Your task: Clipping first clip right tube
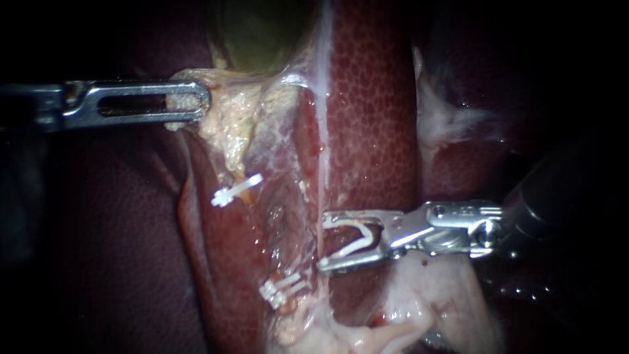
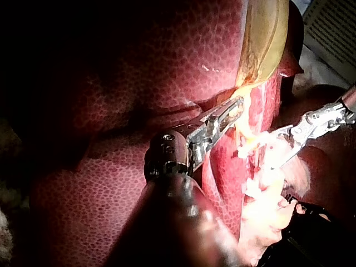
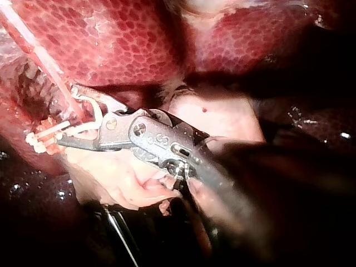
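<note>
Spread wide, the right claw (image 1: pixel 324 242) is seen at the end of a silver instrument brought in from the right. Both of its halves are pressed against the legs of an open, V-shaped white plastic clip (image 1: pixel 357 238) carried between them, so the claw is clamped on that clip and on nothing else. Its tips are set at the right tube (image 1: pixel 321 131), a thin whitish strand stretched straight down over the mottled dark red liver (image 1: pixel 373 118) and met by the claw at its lower end. In the right wrist view the right tube (image 3: pixel 50 69) is seen running into the mouth of the right claw (image 3: pixel 69 119), though it cannot be told whether it is fully enclosed by the clip's legs. A pair of closed white clips (image 1: pixel 283 290) is fixed side by side on pale tissue just below and beside the lower tip, and a single closed white clip (image 1: pixel 236 190) is fixed across another strand further to the left, well apart from the claw. The left claw (image 1: pixel 200 103), a slotted silver tip brought in from the left, is closed on a flap of pale yellowish tissue (image 1: pixel 226 118) just below the greenish gallbladder (image 1: pixel 262 33). The flap is held taut, away from the right tube.
</note>
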Motion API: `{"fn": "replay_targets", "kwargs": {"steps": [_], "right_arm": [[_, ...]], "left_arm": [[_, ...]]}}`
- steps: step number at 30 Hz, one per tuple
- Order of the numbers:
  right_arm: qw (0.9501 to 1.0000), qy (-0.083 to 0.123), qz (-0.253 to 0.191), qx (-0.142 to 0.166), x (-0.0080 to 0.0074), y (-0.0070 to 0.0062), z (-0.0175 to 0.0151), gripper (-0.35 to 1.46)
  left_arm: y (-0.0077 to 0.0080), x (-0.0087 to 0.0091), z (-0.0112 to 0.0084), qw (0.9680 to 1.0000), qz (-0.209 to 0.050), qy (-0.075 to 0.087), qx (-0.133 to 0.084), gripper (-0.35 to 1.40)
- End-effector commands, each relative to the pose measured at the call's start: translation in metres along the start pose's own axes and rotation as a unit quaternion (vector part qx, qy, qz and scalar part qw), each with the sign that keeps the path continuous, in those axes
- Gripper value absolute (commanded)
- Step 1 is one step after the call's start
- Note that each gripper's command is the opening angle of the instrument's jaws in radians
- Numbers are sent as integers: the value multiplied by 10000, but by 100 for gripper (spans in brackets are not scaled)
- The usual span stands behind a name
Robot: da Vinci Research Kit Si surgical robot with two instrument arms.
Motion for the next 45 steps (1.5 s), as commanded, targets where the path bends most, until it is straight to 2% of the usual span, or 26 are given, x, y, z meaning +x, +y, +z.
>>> {"fn": "replay_targets", "kwargs": {"steps": [1,10,18,25,27,39,45], "right_arm": [[10000,-16,6,9,-3,1,3,60],[9994,-60,288,156,-21,2,33,60],[9964,191,625,543,-22,1,45,54],[9953,214,763,559,-23,3,48,49],[9951,212,792,562,-23,3,47,43],[9889,186,1346,598,-26,7,36,-34],[9868,167,1484,633,-29,6,29,-35]], "left_arm": [[0,0,0,10000,0,0,-4,-35],[0,1,0,10000,3,-2,-6,-35],[0,1,1,10000,4,-4,-8,-35],[-1,2,0,10000,3,-5,-10,-35],[-1,2,0,10000,3,-6,-11,-35],[-1,2,0,10000,3,-6,-11,-35],[-1,2,0,10000,3,-6,-11,-35]]}}
